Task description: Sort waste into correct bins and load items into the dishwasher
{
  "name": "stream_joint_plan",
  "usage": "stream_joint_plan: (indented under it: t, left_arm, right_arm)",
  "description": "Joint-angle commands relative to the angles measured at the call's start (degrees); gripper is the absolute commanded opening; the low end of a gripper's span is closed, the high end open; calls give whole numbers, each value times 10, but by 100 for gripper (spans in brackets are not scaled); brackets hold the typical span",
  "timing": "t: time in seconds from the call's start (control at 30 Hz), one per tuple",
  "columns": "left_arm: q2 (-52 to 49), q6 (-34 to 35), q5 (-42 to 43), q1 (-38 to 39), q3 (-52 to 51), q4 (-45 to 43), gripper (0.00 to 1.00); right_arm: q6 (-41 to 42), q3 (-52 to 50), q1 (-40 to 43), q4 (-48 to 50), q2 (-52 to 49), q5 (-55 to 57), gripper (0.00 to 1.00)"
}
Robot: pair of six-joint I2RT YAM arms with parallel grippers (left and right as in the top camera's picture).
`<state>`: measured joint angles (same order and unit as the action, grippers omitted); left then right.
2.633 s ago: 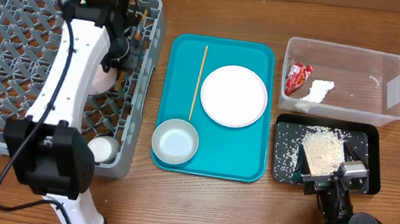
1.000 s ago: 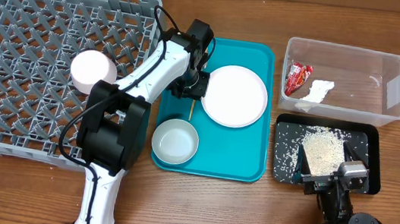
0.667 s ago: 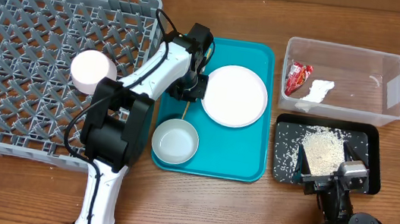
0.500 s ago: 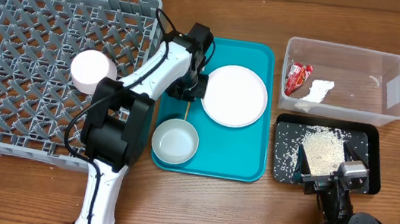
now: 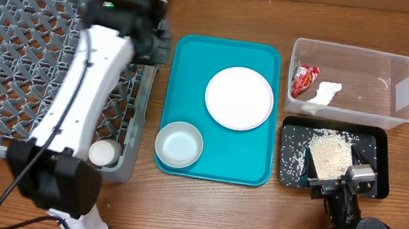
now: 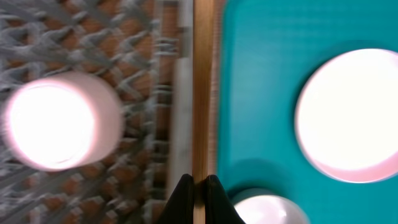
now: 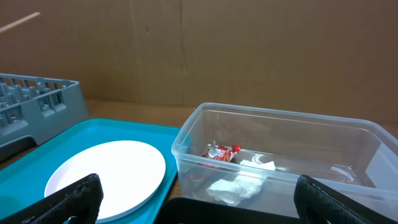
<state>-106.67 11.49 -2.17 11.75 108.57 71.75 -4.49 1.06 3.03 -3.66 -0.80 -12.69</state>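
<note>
The chopstick [image 6: 202, 93] is clamped near its middle by the closed left gripper [image 6: 198, 186], its long axis pointed straight ahead alongside the dish rack's [image 6: 62, 25] wall.

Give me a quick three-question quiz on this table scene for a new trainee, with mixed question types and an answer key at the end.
1. True or false: the red wrapper and the white tissue both lie in the clear tub.
2. What is the left gripper shut on? A) a chopstick B) a fork C) a spoon
3. Fill in: ___ dishes sit on the teal tray.
Key: 1 true. 2 A. 3 two, the plate and the bowl.
</note>
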Motion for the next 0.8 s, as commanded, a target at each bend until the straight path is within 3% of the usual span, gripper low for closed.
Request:
stream_joint_plan:
  t: [0.0,0.2,0.33,0.47,0.6,0.77]
  left_arm:
    - [-14,-114,-55,-47,-10,22,4]
    - [-53,-132,-49,-69,-50,17,6]
    - [-92,-106,-48,-68,-51,19,18]
    - [-97,-87,-28,-68,-50,17,13]
    - [-68,-57,-23,-68,-28,32,31]
    - [17,-26,-18,-64,-9,60,35]
  right_arm:
    - [0,-6,4,4,6,-1,100]
    - [-1,-6,4,4,6,-1,100]
    - [0,-6,4,4,6,-1,100]
    - [0,-6,4,4,6,-1,100]
    - [0,-6,4,4,6,-1,100]
    - [0,-6,4,4,6,-1,100]
